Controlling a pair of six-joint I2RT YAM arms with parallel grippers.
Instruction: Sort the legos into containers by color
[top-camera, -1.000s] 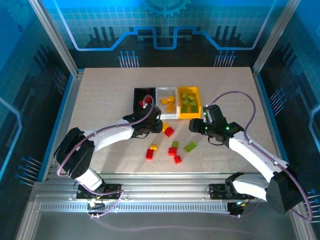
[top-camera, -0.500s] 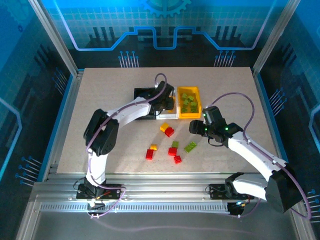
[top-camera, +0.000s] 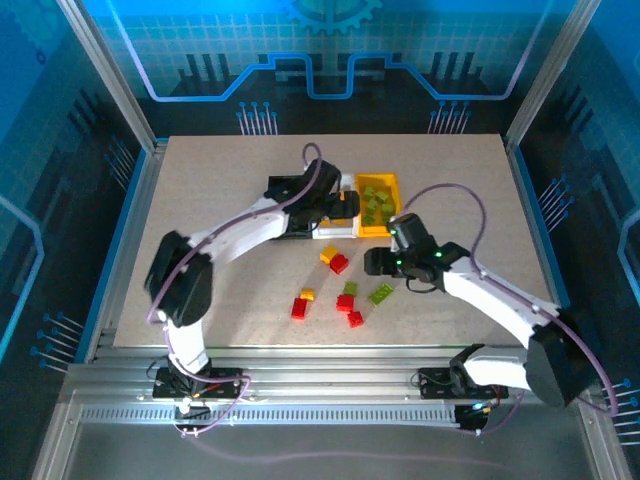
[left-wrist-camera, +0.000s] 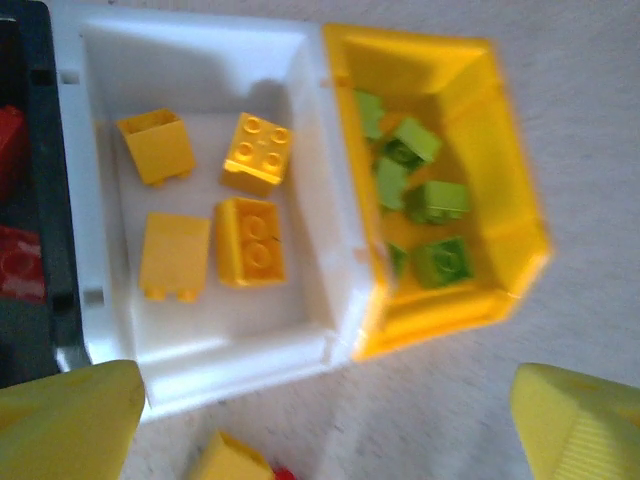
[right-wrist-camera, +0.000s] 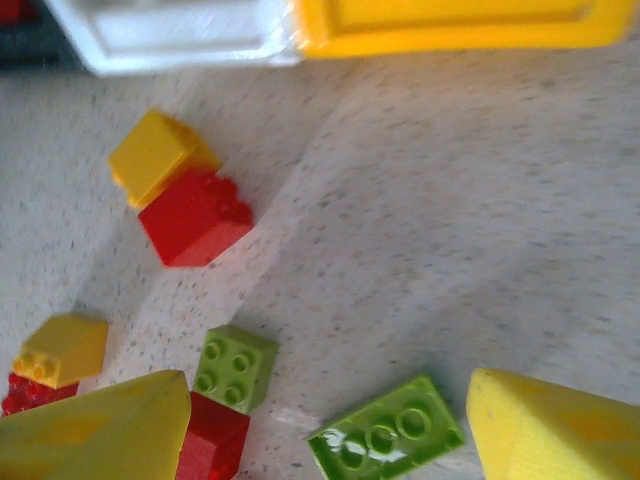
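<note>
By my reading the sorting is well past halfway. The three containers (top-camera: 372, 233) stand in a row toward 12 o'clock on the table (top-camera: 220, 170). The black bin (left-wrist-camera: 20, 340) shows red bricks, the white bin (left-wrist-camera: 310, 140) holds four yellow ones, and the yellow bin (left-wrist-camera: 515, 215) holds about six lime green ones. The left gripper (left-wrist-camera: 330, 405) hovers over the white bin's near edge, fingers spread wide with nothing between them. About eight legos (top-camera: 344, 302) lie loose at 6 o'clock from the bins: four red, two yellow and two green, some touching or stacked. The right gripper (right-wrist-camera: 330, 425) hangs over this cluster, fingers apart and empty, with a long green brick (right-wrist-camera: 385, 440) below the gap at 6 o'clock in its wrist view. Each loose brick needs carrying to its matching bin.
</note>
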